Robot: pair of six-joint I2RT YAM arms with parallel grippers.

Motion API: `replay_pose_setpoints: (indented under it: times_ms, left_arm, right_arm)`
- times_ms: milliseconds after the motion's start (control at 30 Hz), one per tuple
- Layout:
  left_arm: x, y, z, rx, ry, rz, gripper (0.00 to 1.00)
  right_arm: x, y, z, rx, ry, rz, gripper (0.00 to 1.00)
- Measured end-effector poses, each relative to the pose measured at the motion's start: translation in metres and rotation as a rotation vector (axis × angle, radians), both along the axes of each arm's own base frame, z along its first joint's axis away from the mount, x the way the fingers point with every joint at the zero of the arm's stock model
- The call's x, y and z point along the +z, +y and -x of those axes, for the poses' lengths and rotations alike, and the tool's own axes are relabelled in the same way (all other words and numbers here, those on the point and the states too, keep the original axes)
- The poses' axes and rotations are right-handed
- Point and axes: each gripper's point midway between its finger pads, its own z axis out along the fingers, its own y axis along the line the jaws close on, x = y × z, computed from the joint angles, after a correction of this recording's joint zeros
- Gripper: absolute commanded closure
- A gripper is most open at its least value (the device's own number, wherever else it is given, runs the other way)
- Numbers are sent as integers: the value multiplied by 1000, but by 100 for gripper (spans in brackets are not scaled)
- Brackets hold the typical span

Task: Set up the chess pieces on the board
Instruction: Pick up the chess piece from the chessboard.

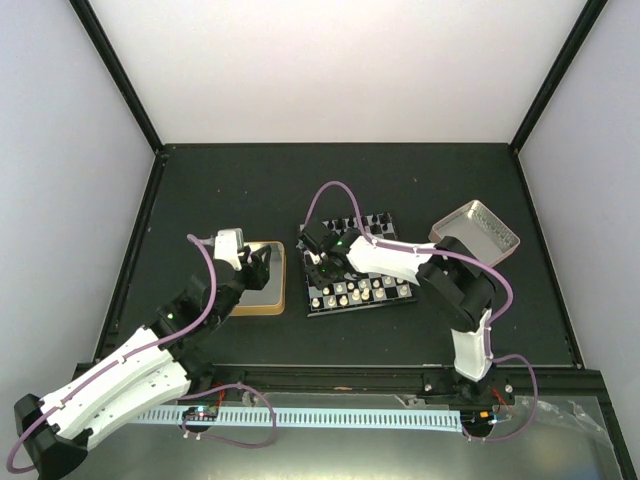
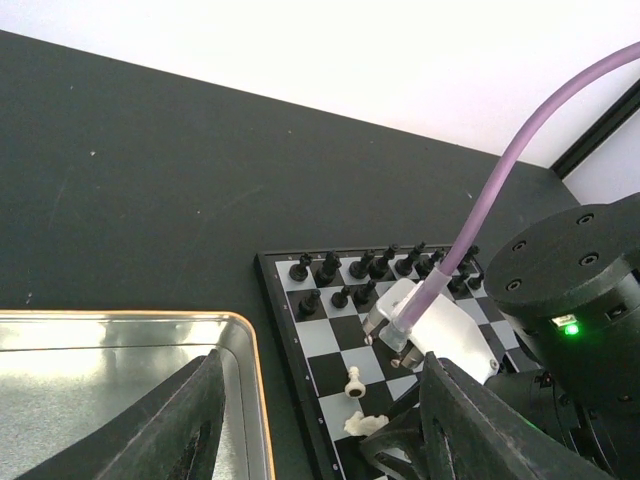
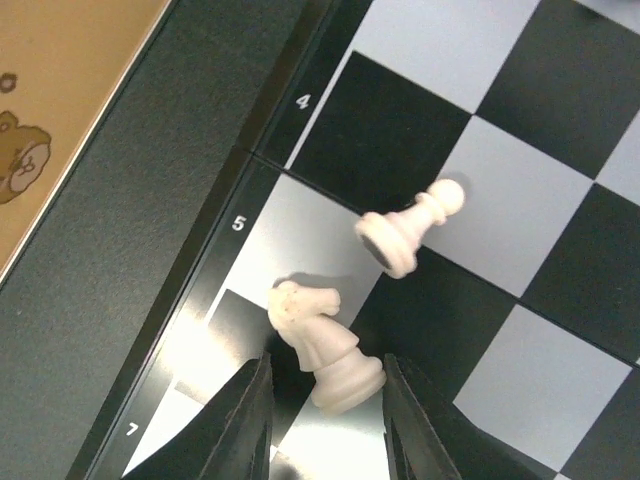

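The board [image 1: 398,296] lies at the table's middle, also in the left wrist view [image 2: 322,333] and the right wrist view [image 3: 520,130]. Black pieces [image 2: 340,270] stand in its far rows and cream pieces [image 1: 350,293] near its front edge. A cream knight [image 3: 325,345] lies tilted on the board's left edge by row 5, and a cream pawn [image 3: 408,230] lies on its side just beyond it. Both also show in the left wrist view: the knight [image 2: 365,424] and the pawn [image 2: 353,381]. My right gripper [image 3: 325,400] is open, its fingers either side of the knight's base. My left gripper [image 2: 325,365] is open and empty above the gold-rimmed tray.
The gold-rimmed tin tray [image 1: 240,303] sits left of the board, its inside bare [image 2: 120,360] and its tan side [image 3: 60,120] close to the board's edge. A silver tin [image 1: 478,232] stands at the back right. The right arm's purple cable [image 2: 520,160] arcs over the board.
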Motion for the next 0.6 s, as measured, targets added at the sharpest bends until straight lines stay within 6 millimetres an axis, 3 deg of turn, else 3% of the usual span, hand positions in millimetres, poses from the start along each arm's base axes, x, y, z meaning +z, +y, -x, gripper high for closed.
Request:
replay_pose_setpoints:
  times_ms: [167,400,600]
  left_arm:
    - [0,0,0,-1,0,0,45]
    - [0,0,0,0,0,0,45]
    - [0,0,0,0,1,1,45]
  right_arm:
    - [-1,2,4,34,-2,17,69]
    - [-2,6,0,59,-30,36,82]
    - [-1,7,-3,63,-51,33,86]
